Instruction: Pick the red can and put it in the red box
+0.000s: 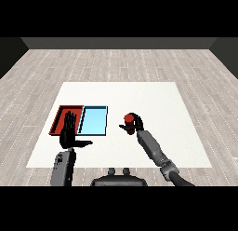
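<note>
Head view across the table (139,92). The right hand (136,128) is curled round the red can (129,118): the fingers wrap the can's right side and the thumb closes on its near left side, so only the can's top, upper left flank and lower end show beyond the fingers. The can stands roughly upright in the grasp; whether its base touches the table cannot be told. The can is to the right of both trays, apart from them, with a strip of bare table between the thumb and the blue tray (94,120).

The left hand (70,132) is raised with its fingers straight and close together, pointing away from the robot, and its thumb stretched out to the right. It holds nothing. The fingers overlap the near right part of the red tray (59,117) and reach into its far half, hiding part of its floor; whether they touch it cannot be told. The blue tray lies just right of those fingers, side by side with the red tray. The thumb tip points under the middle of the blue tray's near edge.
</note>
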Robot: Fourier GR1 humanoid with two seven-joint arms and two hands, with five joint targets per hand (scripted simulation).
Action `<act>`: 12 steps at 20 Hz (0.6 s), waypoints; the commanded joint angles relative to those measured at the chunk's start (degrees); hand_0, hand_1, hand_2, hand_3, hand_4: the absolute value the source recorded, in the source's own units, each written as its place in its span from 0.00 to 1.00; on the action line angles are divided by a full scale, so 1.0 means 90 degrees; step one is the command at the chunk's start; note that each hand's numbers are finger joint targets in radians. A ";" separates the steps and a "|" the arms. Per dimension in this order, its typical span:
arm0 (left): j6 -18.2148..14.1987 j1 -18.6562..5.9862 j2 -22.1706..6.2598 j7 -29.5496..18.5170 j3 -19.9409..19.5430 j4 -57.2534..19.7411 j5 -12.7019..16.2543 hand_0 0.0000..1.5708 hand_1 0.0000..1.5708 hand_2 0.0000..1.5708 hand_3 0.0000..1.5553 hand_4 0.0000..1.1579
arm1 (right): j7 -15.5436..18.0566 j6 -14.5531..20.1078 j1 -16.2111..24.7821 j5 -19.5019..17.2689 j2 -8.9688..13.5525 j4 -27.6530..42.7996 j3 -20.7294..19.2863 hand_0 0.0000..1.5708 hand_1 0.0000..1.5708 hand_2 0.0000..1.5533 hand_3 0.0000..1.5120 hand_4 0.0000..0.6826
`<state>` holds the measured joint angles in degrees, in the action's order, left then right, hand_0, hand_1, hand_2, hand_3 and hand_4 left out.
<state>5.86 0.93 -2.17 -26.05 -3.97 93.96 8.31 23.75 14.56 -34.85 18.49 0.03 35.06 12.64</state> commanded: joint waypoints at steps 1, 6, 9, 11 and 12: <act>-0.0145 0.0200 0.0209 -0.0102 0.0261 0.0102 -0.0221 0.00 0.00 0.00 0.00 0.00 | -0.0125 0.0164 -0.0155 -0.0007 -0.0003 -0.0150 0.0048 0.99 0.99 0.95 0.93 0.81; 0.0037 -0.0373 -0.0071 -0.0167 -0.0136 -0.0490 0.0016 0.00 0.00 0.00 0.00 0.00 | 0.0001 0.0300 0.0575 -0.0223 -0.0003 0.0934 0.0332 0.97 0.97 0.95 0.92 0.85; -0.0010 0.0078 0.0084 -0.0055 0.0146 -0.0036 -0.0101 0.00 0.00 0.00 0.00 0.00 | -0.0051 0.0470 0.0365 -0.0219 0.0000 0.1181 0.0219 0.98 0.98 0.95 0.91 0.86; -0.0003 -0.0338 -0.0017 0.0254 -0.0020 -0.0127 0.0111 0.00 0.00 0.00 0.00 0.00 | -0.0204 0.0753 0.0086 -0.0005 0.0000 0.1294 0.0400 0.98 0.98 0.95 0.91 0.86; 0.0175 0.0096 0.0025 -0.0243 0.0117 -0.0212 -0.0039 0.00 0.00 0.00 0.00 0.00 | -0.0416 0.0313 0.0577 -0.0202 0.0375 0.2196 0.0165 0.98 0.98 0.94 0.91 0.85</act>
<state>6.33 -0.36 -2.22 -26.21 -3.87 92.33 8.51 22.54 17.84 -31.96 16.96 1.06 45.65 14.21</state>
